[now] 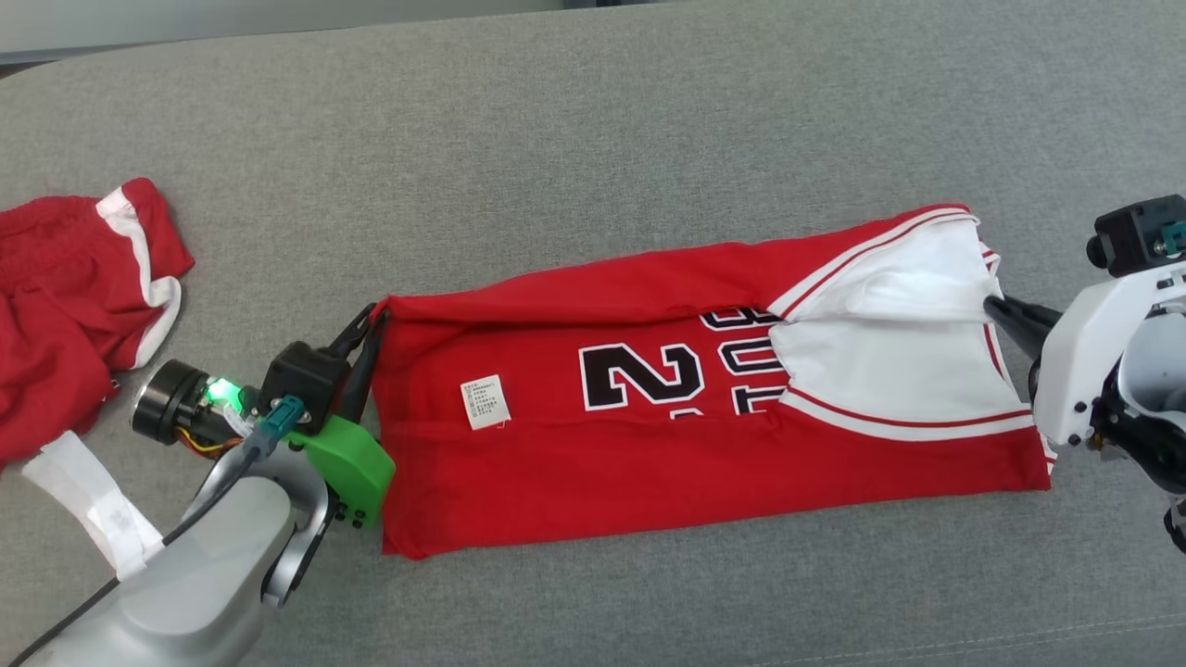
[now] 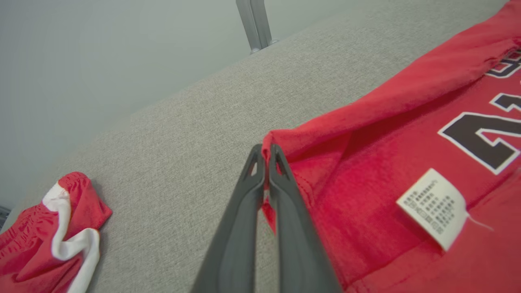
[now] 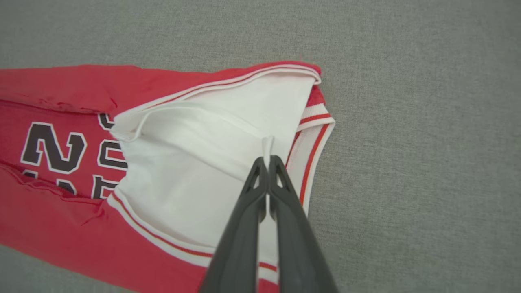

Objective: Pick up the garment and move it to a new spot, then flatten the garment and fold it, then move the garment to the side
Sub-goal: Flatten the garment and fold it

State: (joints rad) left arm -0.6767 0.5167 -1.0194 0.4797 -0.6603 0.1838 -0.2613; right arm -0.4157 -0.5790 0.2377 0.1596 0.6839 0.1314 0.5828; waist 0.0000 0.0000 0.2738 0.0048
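Lying flat on the grey fabric surface (image 1: 593, 139), the red jersey (image 1: 649, 463) formed a long band, folded lengthwise. The left gripper (image 1: 371, 315) had its jaws pinched shut on the red hem corner. The right gripper (image 1: 990, 302) had its jaws closed on the white inner cloth at the neck end. Such thin, limp knit would likely sag and its layers slip, so gripping both far ends and keeping it taut seemed soundest. A second red garment (image 1: 65, 278) lay well apart.
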